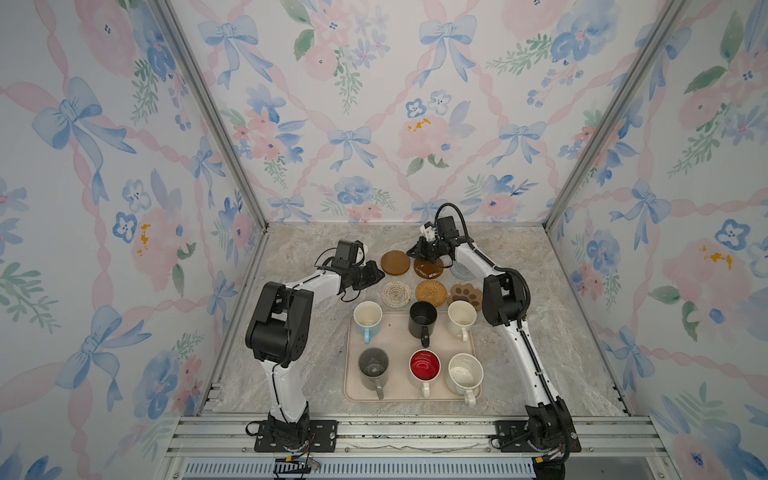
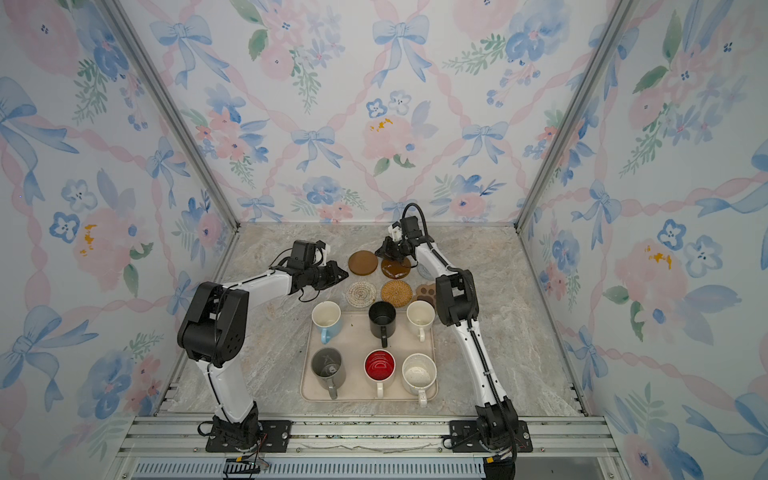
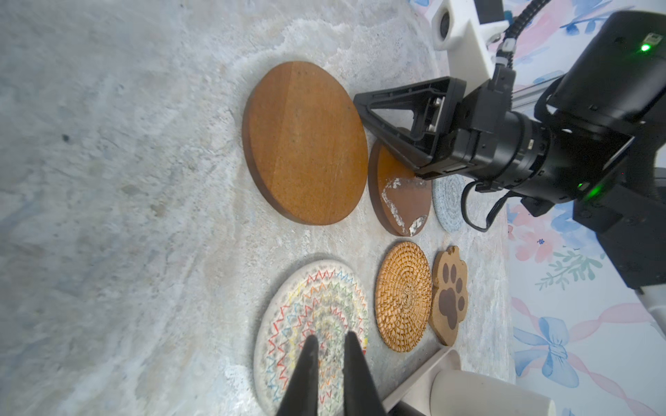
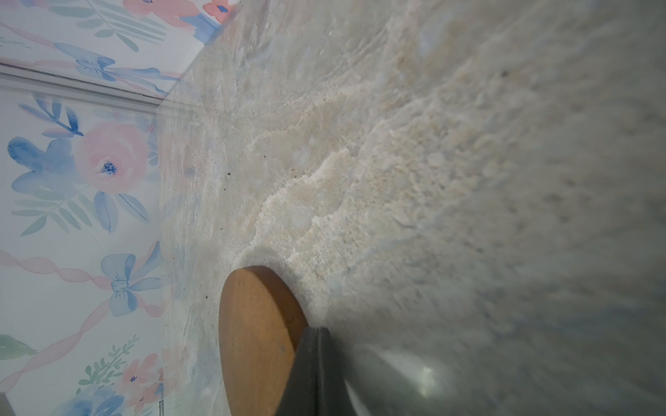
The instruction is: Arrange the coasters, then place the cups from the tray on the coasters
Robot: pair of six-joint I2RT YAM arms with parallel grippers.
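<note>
Top views, both: right claw [image 1: 411, 252] sits low over the glossy dark-brown disc [image 1: 430, 272] and covers its far part. Contact cannot be judged from above. Just past the claw tip lies the plain brown disc [image 1: 395, 262]. Behind the claw, the grey-blue woven round [image 1: 462, 272] is partly hidden by the right arm [image 1: 505, 299]. The arm's elbow also cuts off one edge of the paw coaster [image 1: 465, 296].

Right wrist view: claw fingers pressed together along one seam, nothing between them. Plain brown disc lies beside the tip, cut off by the frame edge. A blurred grey mass by the claw is too soft to identify.

Left wrist view: left claw [image 3: 331, 340] is ajar by a narrow slit, nothing in it. Its tips are over the cream crochet round [image 3: 313, 309]; hovering, not touching. Beyond that round lies the tan rattan round [image 3: 403, 295]. A pale mug [image 3: 486, 396] at the frame corner is cut off; which one, cannot tell.

Tray [image 1: 399, 345] lies on the desk [image 1: 561, 332], on the arm-base side of both claws and well apart from the right one. All six mugs stand in it.
- Row nearer the claws: light blue mug [image 1: 368, 320], black mug [image 1: 422, 319], cream mug [image 1: 462, 318].
- Row farther from the claws: grey mug [image 1: 373, 368], white mug with red inside [image 1: 424, 365], speckled cream mug [image 1: 465, 374].
</note>
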